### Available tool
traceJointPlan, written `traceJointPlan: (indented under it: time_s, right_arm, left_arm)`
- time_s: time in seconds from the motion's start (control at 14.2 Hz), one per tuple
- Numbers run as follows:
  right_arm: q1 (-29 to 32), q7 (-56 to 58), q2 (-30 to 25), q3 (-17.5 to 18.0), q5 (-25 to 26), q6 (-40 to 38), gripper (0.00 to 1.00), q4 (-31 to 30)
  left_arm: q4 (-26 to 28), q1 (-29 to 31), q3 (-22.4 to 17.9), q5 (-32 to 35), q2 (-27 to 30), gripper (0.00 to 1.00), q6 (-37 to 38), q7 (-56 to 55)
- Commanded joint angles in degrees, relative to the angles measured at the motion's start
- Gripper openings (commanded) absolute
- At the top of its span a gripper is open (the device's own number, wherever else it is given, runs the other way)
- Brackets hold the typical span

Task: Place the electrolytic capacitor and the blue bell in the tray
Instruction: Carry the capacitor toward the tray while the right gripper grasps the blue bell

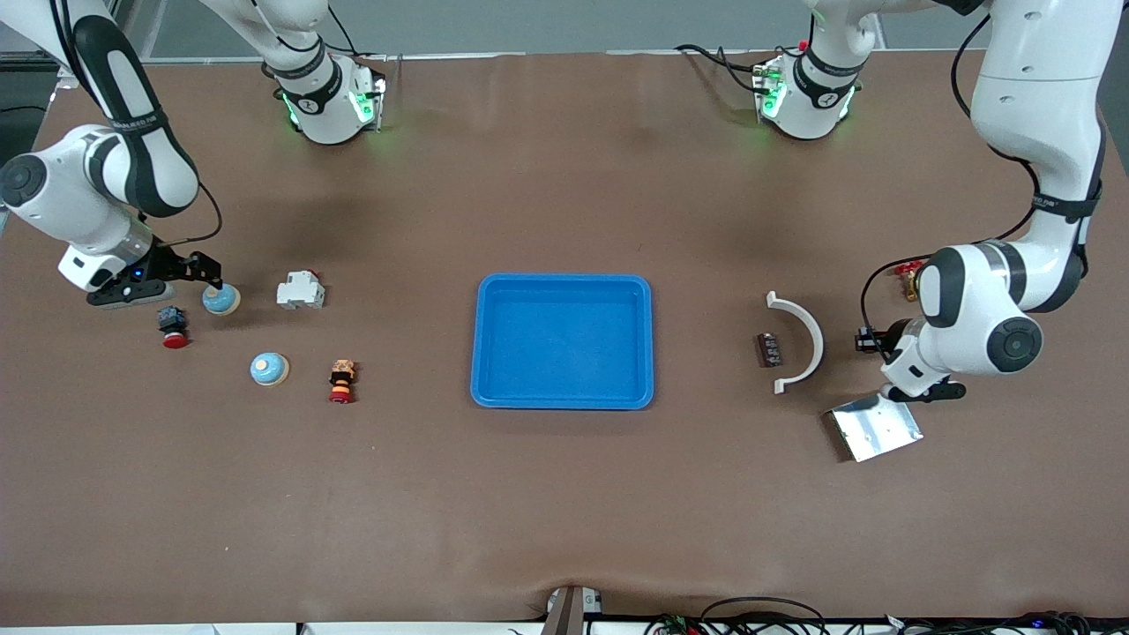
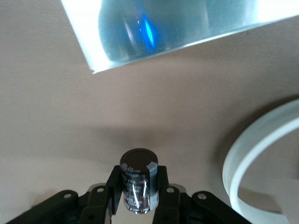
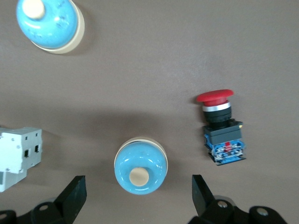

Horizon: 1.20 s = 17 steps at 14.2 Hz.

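The dark cylindrical electrolytic capacitor (image 2: 138,163) lies on its side between the fingers of my left gripper (image 2: 139,186), which is shut on it just above the table, beside the silver plate. In the front view the left hand (image 1: 913,375) hides the capacitor. My right gripper (image 3: 139,191) is open and low over a blue bell (image 3: 141,167) with a cream knob, one finger on each side and not touching; this bell (image 1: 220,299) lies at the right arm's end. The blue tray (image 1: 564,339) sits at the table's middle, with nothing in it.
A second blue bell (image 1: 269,369) lies nearer the front camera, with a red push button (image 1: 174,328), a white breaker (image 1: 300,290) and an orange-red button (image 1: 341,381) around. At the left arm's end are a silver plate (image 1: 873,428), a white arc (image 1: 807,339) and a dark block (image 1: 770,349).
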State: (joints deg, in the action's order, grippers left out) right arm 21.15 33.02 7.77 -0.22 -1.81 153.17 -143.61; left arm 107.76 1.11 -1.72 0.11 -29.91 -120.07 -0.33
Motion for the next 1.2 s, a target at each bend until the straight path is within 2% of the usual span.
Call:
traceJointPlan:
  time_s: [0.0, 0.21, 0.35, 0.49, 0.63, 0.85, 1.13]
  right_arm:
    - [0.6, 1.2, 1.2, 0.6, -1.4, 2.8, 1.00, -1.4]
    - [0.6, 1.2, 2.9, 0.7, -1.4, 4.7, 1.00, -1.5]
    - [0.6, 1.2, 4.4, 0.7, -1.4, 6.5, 1.00, -1.5]
    - [0.6, 1.2, 5.7, 0.8, -1.4, 7.9, 1.00, -1.4]
    - [0.6, 1.2, 6.5, 0.8, -1.4, 8.7, 1.00, -1.4]
    - [0.6, 1.2, 7.0, 0.9, -1.4, 8.8, 1.00, -1.4]
    - [0.6, 1.1, 8.2, 0.9, -1.4, 10.2, 1.00, -1.4]
  left_arm:
    - [-1.3, 0.0, 0.1, 1.2, 6.2, 0.00, 7.8, -1.3]
    - [-11.2, -0.8, 1.4, 0.1, 9.2, 0.00, 22.5, -6.1]
    - [-18.6, -1.1, 4.9, -1.6, 9.1, 0.00, 30.2, -13.1]
    - [-23.3, -1.1, 9.0, -5.3, 9.3, 0.00, 33.8, -21.2]
    - [-25.6, -1.2, 13.7, -7.7, 9.3, 0.00, 34.3, -31.3]
    - [-25.8, -3.1, 21.8, -8.1, 8.1, 0.00, 32.8, -46.9]
    - [-25.6, -11.4, 22.6, -8.0, 3.8, 0.00, 22.4, -59.6]
